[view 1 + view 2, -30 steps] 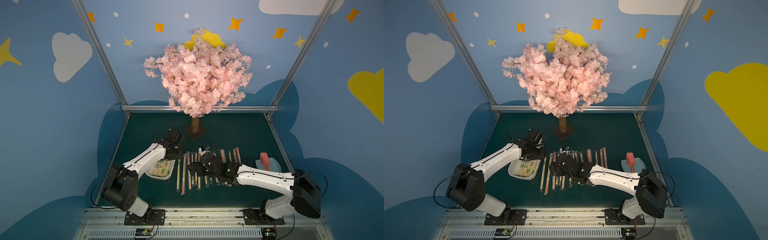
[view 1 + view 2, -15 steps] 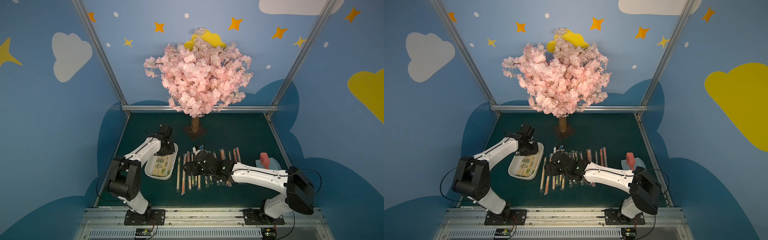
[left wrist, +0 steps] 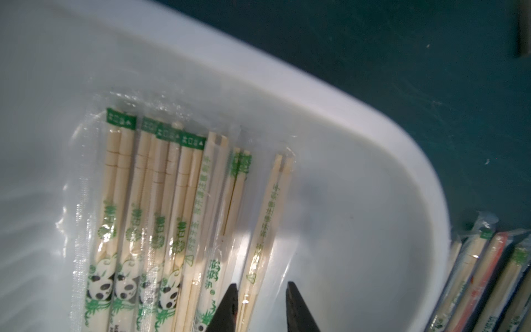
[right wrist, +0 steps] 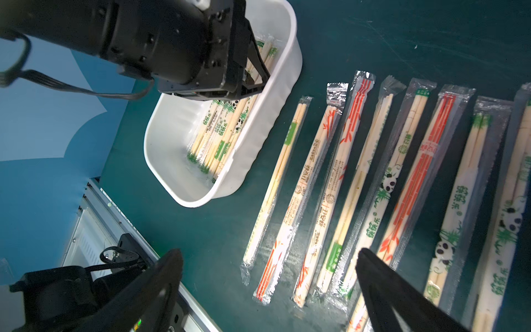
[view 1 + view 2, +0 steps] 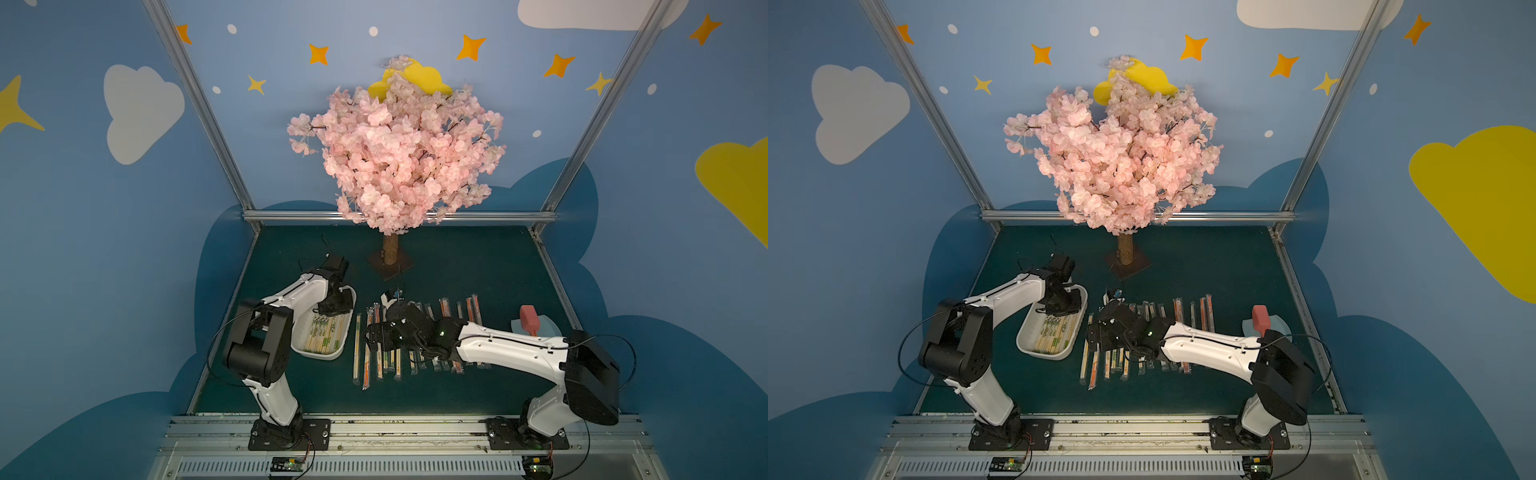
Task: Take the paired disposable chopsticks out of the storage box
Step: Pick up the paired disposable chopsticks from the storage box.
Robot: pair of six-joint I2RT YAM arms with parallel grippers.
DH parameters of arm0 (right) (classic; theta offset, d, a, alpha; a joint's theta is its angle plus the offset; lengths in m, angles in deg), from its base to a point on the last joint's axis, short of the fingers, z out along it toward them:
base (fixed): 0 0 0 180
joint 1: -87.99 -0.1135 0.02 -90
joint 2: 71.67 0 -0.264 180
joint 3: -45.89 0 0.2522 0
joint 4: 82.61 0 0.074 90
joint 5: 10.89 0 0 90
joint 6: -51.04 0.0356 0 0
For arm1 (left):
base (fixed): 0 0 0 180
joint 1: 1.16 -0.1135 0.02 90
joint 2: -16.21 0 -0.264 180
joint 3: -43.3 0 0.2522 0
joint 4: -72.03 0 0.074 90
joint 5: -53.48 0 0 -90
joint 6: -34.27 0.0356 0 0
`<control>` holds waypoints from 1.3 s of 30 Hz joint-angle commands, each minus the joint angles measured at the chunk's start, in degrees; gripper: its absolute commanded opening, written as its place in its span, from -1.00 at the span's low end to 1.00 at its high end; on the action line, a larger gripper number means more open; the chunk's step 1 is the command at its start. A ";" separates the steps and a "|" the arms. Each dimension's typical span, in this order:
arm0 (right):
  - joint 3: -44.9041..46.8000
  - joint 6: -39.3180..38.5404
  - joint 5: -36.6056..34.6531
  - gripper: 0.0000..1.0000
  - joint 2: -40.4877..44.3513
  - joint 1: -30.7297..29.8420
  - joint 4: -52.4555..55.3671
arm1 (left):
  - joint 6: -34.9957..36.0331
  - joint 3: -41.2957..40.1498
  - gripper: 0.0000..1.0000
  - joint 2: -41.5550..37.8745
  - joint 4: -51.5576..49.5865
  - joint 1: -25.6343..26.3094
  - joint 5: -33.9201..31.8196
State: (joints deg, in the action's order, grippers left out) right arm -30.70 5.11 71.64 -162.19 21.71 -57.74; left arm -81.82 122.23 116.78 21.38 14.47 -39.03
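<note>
The white box (image 5: pixel 320 356) sits left on my table (image 5: pixel 457 266), holding green-printed sleeved chopsticks (image 5: pixel 324 336) lengthwise along its right side. More sleeved pairs (image 5: pixel 368 361), orange and green, lie outside in a parallel row just right of it.

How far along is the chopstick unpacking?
Done: many sleeved wooden chopstick pairs lie rowed on the green mat. In hand: the left gripper straddles one pair inside the white plastic tray. Left: several more pairs there. The right gripper hangs open, empty.
</note>
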 commanded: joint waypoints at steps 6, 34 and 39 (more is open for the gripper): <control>-1.68 -1.17 -0.26 0.95 -0.17 -0.69 1.30 | 1.81 4.11 -0.41 5.43 -3.26 1.36 -4.04; -0.63 -1.18 -1.06 0.95 0.87 -0.89 0.75 | 3.20 9.74 -0.87 3.38 -8.50 1.07 -5.54; -0.43 -1.10 -1.04 0.95 0.96 -0.93 0.66 | 4.15 11.51 -0.87 0.39 -10.16 0.22 -5.28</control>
State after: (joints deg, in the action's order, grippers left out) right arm -30.87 4.48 71.27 -162.19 21.14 -57.48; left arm -78.87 132.08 119.67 13.60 15.39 -45.06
